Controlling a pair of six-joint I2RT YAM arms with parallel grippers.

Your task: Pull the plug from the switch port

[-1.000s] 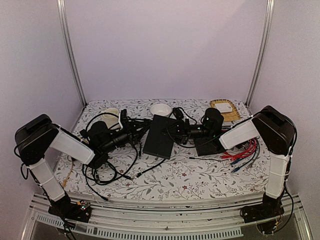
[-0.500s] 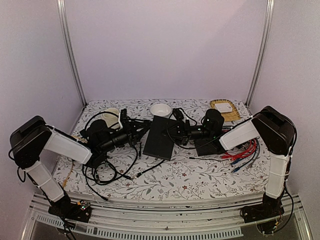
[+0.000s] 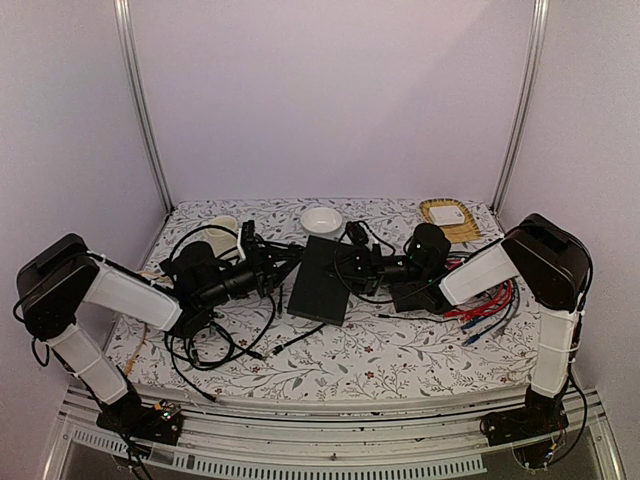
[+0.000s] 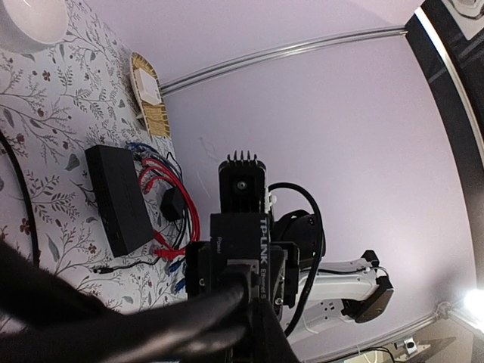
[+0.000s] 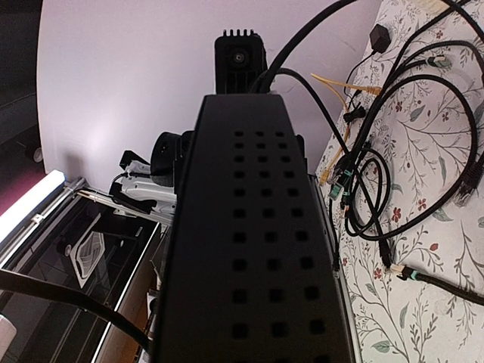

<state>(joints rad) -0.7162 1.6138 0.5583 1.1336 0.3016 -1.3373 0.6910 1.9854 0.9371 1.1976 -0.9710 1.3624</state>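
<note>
**Operator:** Report the left gripper (image 3: pixel 280 256).

**Technician:** Closed, fingers together. It sits at the plug (image 4: pixel 243 276), where the thick black cable (image 4: pixel 151 325) enters the port edge of the switch (image 3: pixel 320 283). In the left wrist view the fingertips are lost in the dark cable mass. The hold on the plug is therefore a judgement from position.

**Operator:** Report the right gripper (image 3: pixel 354 264).

**Technician:** It meets the opposite, right-hand edge of the switch and appears clamped on it. In the right wrist view the vented top face of the switch fills the frame directly ahead. The fingers cannot be made out separately.

**Operator:** Location of the switch?

**Technician:** Mid-table (image 3: pixel 400 350), between the two grippers, port edge toward the left arm. Whether it rests on the table or is raised cannot be told. A second black box (image 3: pixel 418 295) lies apart, under the right arm, with red and blue cables (image 3: pixel 485 300) just beside it.

**Operator:** Task progress?

**Technician:** Both holds look set: one on the body, one at the plug. The left wrist view shows no gap between plug and port, so extraction is not yet done. What is left is to draw the plug straight out along the port axis while the switch is braced.
</note>
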